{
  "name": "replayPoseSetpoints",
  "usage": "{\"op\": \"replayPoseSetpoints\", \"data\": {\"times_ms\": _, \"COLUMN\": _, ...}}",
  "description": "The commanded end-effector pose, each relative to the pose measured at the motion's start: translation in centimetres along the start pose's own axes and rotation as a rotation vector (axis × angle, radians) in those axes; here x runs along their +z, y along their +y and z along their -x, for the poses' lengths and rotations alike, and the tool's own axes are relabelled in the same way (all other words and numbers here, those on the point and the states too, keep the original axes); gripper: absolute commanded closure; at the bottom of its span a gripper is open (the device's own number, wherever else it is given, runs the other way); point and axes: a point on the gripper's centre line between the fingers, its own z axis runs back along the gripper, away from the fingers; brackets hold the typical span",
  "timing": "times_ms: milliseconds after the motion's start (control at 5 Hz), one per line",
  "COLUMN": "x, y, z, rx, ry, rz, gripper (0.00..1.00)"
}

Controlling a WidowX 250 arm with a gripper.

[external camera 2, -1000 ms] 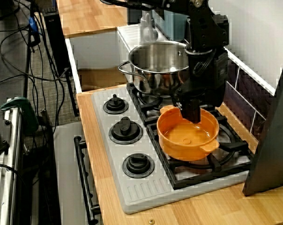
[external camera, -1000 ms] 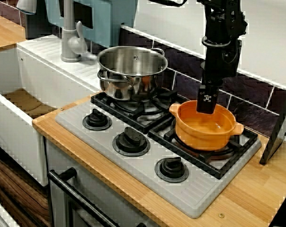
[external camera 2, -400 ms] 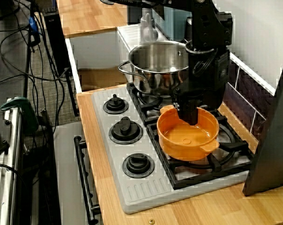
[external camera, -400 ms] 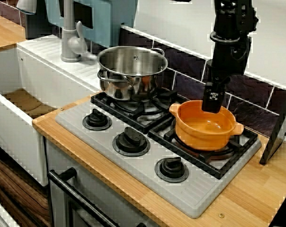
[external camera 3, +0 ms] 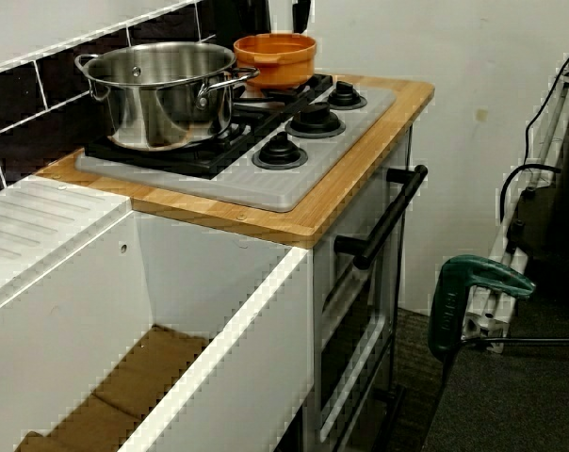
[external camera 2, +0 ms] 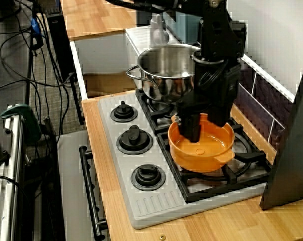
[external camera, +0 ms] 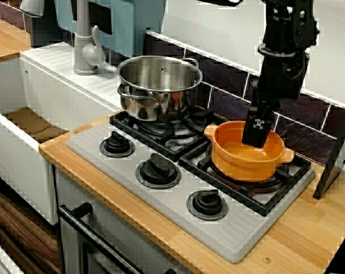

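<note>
My hand (external camera: 254, 138) has moved sideways in the last second. A moment ago it hung almost straight up over the far side of the orange pot (external camera: 241, 166). Now the fingertips sit about as high as before, inside the bowl. In the view from the side, my hand (external camera 2: 190, 134) has slid across to the pot's wall nearest the steel pot (external camera 2: 166, 65), and it hides that part of the rim.

I cannot tell whether my fingers are apart or together. In both views they show as one dark block, and the rim may or may not lie between them.

The orange pot (external camera 2: 204, 155) has not shifted. It sits on the same burner grate of the stove (external camera: 241, 234), just beside the steel pot (external camera: 158, 85), with its handles turned as before. I judge that I have only moved to the rim, since nothing has been lifted or dragged. In the view from the sink end, the orange pot (external camera 3: 275, 58) stands level on the grate.
</note>
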Motion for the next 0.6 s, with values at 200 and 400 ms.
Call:
{"op": "replayPoseSetpoints", "data": {"times_ms": 200, "x": 3.7, "y": -1.8, "z": 3.5, "rx": -0.056, "ry": -0.035, "rz": -0.032, "gripper": 0.00}}
{"op": "replayPoseSetpoints", "data": {"times_ms": 400, "x": 2.8, "y": -2.2, "z": 4.1, "rx": -0.043, "ry": -0.050, "rz": -0.035, "gripper": 0.00}}
